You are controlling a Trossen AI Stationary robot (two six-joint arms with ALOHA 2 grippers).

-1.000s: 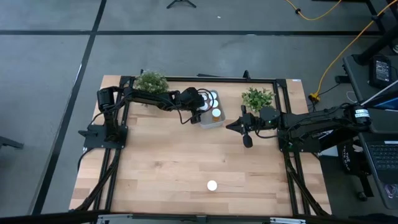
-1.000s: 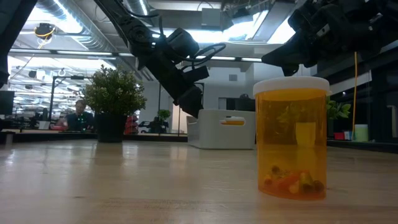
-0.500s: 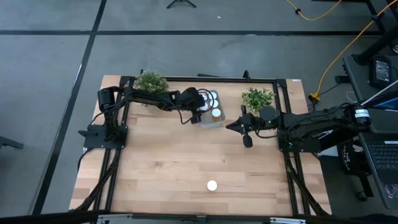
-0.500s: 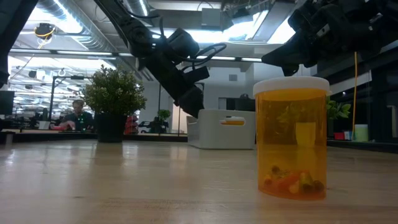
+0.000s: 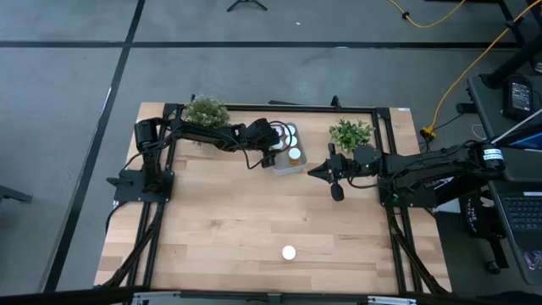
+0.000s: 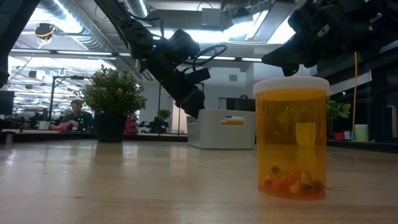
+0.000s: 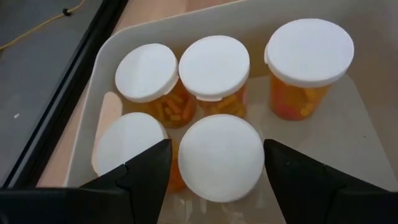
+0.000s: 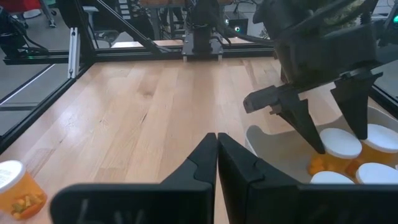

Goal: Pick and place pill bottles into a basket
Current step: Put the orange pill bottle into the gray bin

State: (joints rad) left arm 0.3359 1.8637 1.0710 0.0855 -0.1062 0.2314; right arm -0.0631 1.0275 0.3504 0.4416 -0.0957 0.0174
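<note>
Five pill bottles (image 7: 221, 157) in basket (image 7: 357, 149), one left out.
I see orange w/ white caps; left pincer (image 7: 217, 167) spread over basket, right pincer (image 8: 216, 149) pressed together; lone bottle (image 5: 289, 252) on tabletop (image 5: 220, 220).

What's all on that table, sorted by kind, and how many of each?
Pill bottles: 6, with 5 in the basket, e.g., and 1 loose on the table
Baskets: 1
Potted plants: 2
Robot hands: 2, left hand, right hand
Total: 11
</note>
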